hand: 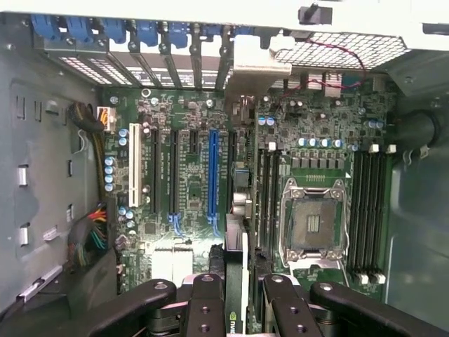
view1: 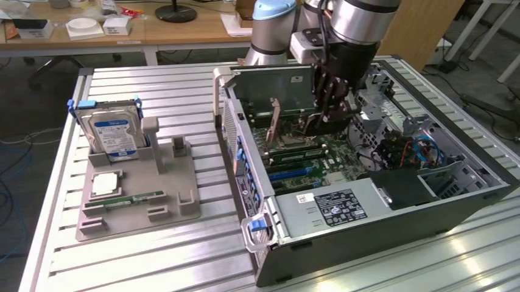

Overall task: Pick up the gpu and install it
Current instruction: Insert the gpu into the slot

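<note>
Jaws (hand: 235, 298) sit nearest in the wrist view, two black fingers (hand: 205, 309) clenched on the gpu (hand: 235, 260), whose thin edge runs up between them at 12 o'clock toward the motherboard (hand: 189, 119). Beyond the card lie the blue slot (hand: 212, 175), the white slot (hand: 133, 165) at 9 o'clock of it, and the bare processor socket (hand: 312, 221) at 3 o'clock. In the exterior view, a grey tray (view1: 138, 201) rests on the slatted counter (view1: 146, 261) at 9 o'clock of the open case (view1: 390, 219), carrying an upright hard drive (view1: 114, 137) and a green memory stick (view1: 134, 199) lying flat. Farther in, the arm (view1: 357, 24) reaches down into the case, with the gpu (view1: 276, 121) standing on edge just above the board, in the gripper (view1: 329, 118).
</note>
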`<state>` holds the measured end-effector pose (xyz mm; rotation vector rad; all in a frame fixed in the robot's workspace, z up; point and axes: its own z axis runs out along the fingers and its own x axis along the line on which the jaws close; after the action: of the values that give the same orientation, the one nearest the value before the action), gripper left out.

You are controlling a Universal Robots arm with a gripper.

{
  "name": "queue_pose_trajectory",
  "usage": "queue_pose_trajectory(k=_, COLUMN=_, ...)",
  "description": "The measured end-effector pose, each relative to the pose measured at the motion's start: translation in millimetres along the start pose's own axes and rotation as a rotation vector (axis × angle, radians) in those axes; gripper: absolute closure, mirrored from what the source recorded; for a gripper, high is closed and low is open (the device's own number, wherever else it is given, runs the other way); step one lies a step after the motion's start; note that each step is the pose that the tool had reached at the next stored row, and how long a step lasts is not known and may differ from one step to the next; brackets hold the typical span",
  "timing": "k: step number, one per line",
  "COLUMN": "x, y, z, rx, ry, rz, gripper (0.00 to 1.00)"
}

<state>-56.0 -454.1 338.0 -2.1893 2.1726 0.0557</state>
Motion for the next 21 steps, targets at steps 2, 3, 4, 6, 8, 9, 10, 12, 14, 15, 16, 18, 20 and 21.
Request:
queue_pose_trajectory(k=2, x=3.0, y=0.2, z=0.5, rx=0.0000, ry=0.0000, rz=0.000, gripper=0.74)
queue_pose_trajectory(k=3, x=4.6, y=0.3, z=0.7, rx=0.0000, ry=0.0000, rz=0.000, gripper=0.74)
queue_pose_trajectory(k=4, x=5.5, y=0.7, z=1.2, rx=0.0000, ry=-0.0001, rz=0.001, gripper=0.74)
queue_pose_trajectory(k=6, x=5.9, y=2.4, z=3.4, rx=0.0006, ry=0.0000, rz=0.008, gripper=0.74)
queue_pose_trajectory(k=8, x=6.1, y=3.6, z=5.6, rx=0.0014, ry=0.0002, rz=0.021, gripper=0.74)
queue_pose_trajectory(k=9, x=6.4, y=3.7, z=6.1, rx=0.0015, ry=0.0003, rz=0.022, gripper=0.74)
queue_pose_trajectory(k=10, x=6.8, y=3.7, z=6.4, rx=0.0015, ry=0.0003, rz=0.022, gripper=0.74)
queue_pose_trajectory(k=12, x=7.6, y=3.8, z=7.0, rx=0.0016, ry=0.0002, rz=0.023, gripper=0.74)
queue_pose_trajectory(k=14, x=7.9, y=5.5, z=8.2, rx=0.0016, ry=0.0004, rz=0.023, gripper=0.74)
queue_pose_trajectory(k=15, x=7.9, y=6.7, z=9.0, rx=0.0015, ry=0.0003, rz=0.023, gripper=0.74)
queue_pose_trajectory(k=16, x=7.9, y=8.4, z=10.0, rx=0.0015, ry=0.0003, rz=0.022, gripper=0.74)
queue_pose_trajectory(k=18, x=8.1, y=10.1, z=11.5, rx=0.0016, ry=0.0002, rz=0.023, gripper=0.74)
queue_pose_trajectory(k=20, x=9.9, y=10.4, z=12.2, rx=0.0014, ry=0.0004, rz=0.022, gripper=0.74)
queue_pose_trajectory(k=21, x=11.6, y=10.5, z=12.4, rx=0.0015, ry=0.0002, rz=0.022, gripper=0.74)
